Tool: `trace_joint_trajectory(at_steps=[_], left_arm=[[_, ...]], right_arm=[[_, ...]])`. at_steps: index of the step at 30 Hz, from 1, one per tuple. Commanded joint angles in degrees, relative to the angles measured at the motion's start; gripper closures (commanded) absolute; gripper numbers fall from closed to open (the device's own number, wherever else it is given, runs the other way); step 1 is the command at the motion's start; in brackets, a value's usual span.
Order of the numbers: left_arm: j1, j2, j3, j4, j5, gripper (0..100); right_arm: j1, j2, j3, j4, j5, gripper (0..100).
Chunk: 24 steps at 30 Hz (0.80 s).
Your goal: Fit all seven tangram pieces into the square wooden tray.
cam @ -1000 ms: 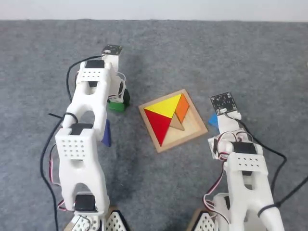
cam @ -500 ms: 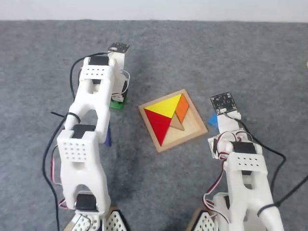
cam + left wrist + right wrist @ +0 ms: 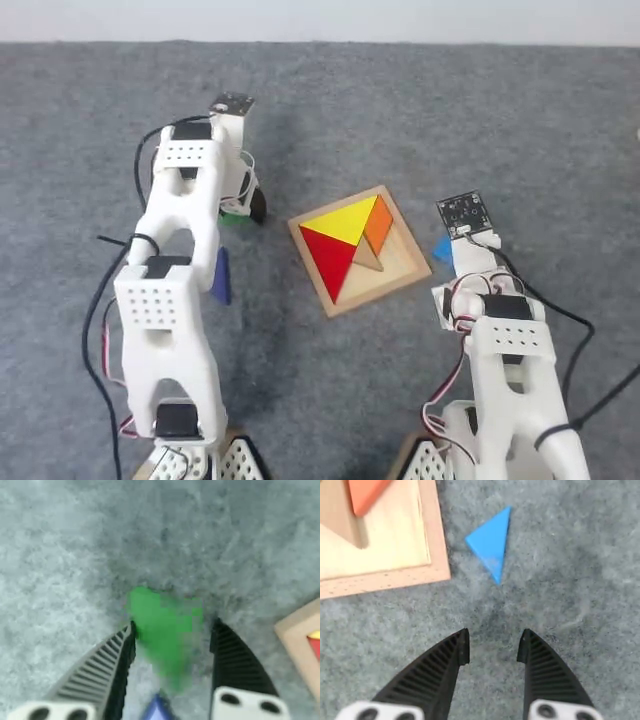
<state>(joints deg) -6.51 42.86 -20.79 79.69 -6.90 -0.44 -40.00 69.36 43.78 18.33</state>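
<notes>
The square wooden tray holds a yellow triangle, a red triangle, an orange piece and a small wood-coloured triangle. Left of the tray, my left gripper stands open over a green piece. In the left wrist view the green piece lies between the fingers of that gripper. A light blue triangle lies on the carpet just right of the tray. My right gripper hangs open a little short of it, holding nothing.
A dark blue piece lies on the grey carpet beside the left arm, also at the near edge of the left wrist view. The tray's corner is close to the green piece. Open carpet stretches behind and in front of the tray.
The left arm's wrist swung a little to the right and back again, ending over the green piece, which is now more covered. The right arm has not moved.
</notes>
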Motion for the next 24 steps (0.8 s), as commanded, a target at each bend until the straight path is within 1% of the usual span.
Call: trace_joint_trajectory(at_steps=[1, 3, 6, 14, 17, 19, 22, 24], left_arm=[[0.35, 1.05, -2.77, -0.53, -1.67, 76], [0.26, 1.93, -4.7, 1.85, -1.93, 77], [0.35, 3.52, -7.08, 4.92, -3.52, 86], [0.26, 2.46, -10.42, 6.77, -3.78, 99], [0.7, 1.14, -12.44, 9.23, -4.22, 99], [1.76, -0.26, -14.46, 13.27, -5.54, 99], [5.27, -4.48, -17.63, 20.75, -5.89, 99], [8.26, -9.67, -16.48, 21.01, -5.45, 99]], right_arm=[[0.84, -1.71, -0.35, -0.66, 0.79, 82.2], [0.84, -1.71, -0.35, -0.66, 0.79, 82.2], [0.84, -1.71, -0.35, -0.66, 0.79, 82.2], [0.84, -1.71, -0.35, -0.57, 0.62, 82.2], [0.84, -1.71, -0.35, -0.66, 0.62, 82.2], [0.84, -1.71, -0.35, -0.66, 0.53, 82.2], [0.84, -1.71, -0.35, -0.75, 0.53, 82.2], [1.19, -1.71, -0.35, -0.84, 0.53, 82.2]])
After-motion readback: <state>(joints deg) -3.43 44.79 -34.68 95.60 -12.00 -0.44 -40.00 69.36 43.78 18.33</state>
